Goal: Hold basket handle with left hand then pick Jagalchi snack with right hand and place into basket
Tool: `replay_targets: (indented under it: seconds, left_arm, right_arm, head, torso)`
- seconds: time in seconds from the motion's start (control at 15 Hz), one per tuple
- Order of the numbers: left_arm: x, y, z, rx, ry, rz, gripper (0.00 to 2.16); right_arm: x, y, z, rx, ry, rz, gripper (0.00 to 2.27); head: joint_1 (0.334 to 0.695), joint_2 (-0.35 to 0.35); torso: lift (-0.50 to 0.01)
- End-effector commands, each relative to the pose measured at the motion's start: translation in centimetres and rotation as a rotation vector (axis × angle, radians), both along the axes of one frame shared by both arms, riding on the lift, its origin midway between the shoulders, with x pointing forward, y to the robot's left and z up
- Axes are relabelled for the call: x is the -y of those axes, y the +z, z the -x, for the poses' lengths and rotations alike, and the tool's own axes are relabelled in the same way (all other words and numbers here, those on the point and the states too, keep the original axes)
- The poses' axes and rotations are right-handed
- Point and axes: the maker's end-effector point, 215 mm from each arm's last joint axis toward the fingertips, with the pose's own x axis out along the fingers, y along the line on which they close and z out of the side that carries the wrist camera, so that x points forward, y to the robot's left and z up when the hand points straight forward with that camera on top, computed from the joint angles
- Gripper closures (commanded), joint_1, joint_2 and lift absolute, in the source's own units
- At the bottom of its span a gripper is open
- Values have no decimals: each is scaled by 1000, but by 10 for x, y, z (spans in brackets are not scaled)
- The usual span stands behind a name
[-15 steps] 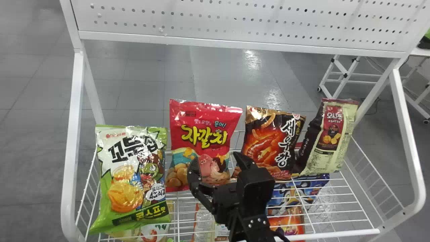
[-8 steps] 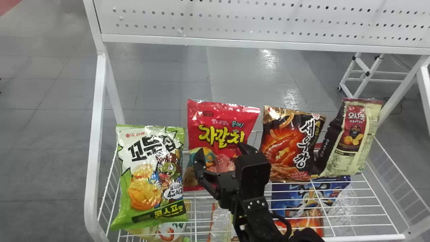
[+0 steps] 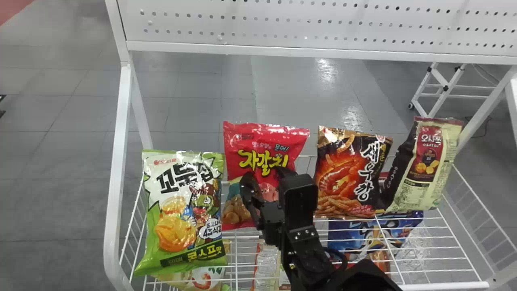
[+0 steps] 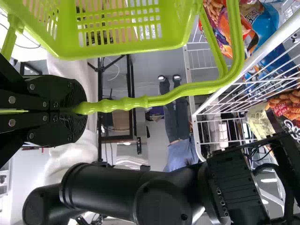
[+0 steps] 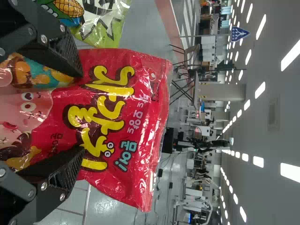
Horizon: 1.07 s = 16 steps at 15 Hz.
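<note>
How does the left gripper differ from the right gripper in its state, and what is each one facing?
The left gripper is closed around the green basket handle, while the right gripper is open. The left gripper already holds its target; the right gripper only faces the red Jagalchi snack. Both grippers are black.

Grey tiled floor point(image 3: 52, 182), ceiling lights point(image 5: 260, 89).

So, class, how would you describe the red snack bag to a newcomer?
Find the white metal rack, then its wire shelf. Between the green-and-white bag on the robot's left and the black-and-orange bag on its right is a glossy bag. Unlike both neighbours, it is mostly red, with yellow lettering.
</note>
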Motion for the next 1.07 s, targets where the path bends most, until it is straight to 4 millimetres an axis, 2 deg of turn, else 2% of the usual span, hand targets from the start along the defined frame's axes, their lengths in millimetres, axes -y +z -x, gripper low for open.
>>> replay_targets:
  seconds: [0.0,0.07,0.2,0.47,0.8,1.0]
  left_arm:
    - [0,0,0,-1,0,0,1396]
    - [0,-1,0,-2,0,0,1396]
    - [0,-1,0,-2,0,0,1396]
    - [-1,0,0,0,-1,-1,1396]
    - [0,1,1,3,-6,3,1396]
    - [0,1,2,0,-7,9,1396]
  right_arm:
    - [0,3,4,1,3,-10,1767]
    - [0,7,7,8,4,-13,1909]
    - [1,23,12,45,3,-37,1949]
    - [6,37,31,66,-2,-43,1953]
    - [32,78,63,122,-27,-47,1953]
    - [51,107,94,127,-16,-23,1953]
  head:
    - [695,-111]
    - [695,-111]
    - [695,-112]
    - [695,-119]
    - [695,-155]
    - [695,-213]
  torso:
    - [-10]
    - [-10]
    - [-10]
    - [-10]
    - [-10]
    - [-10]
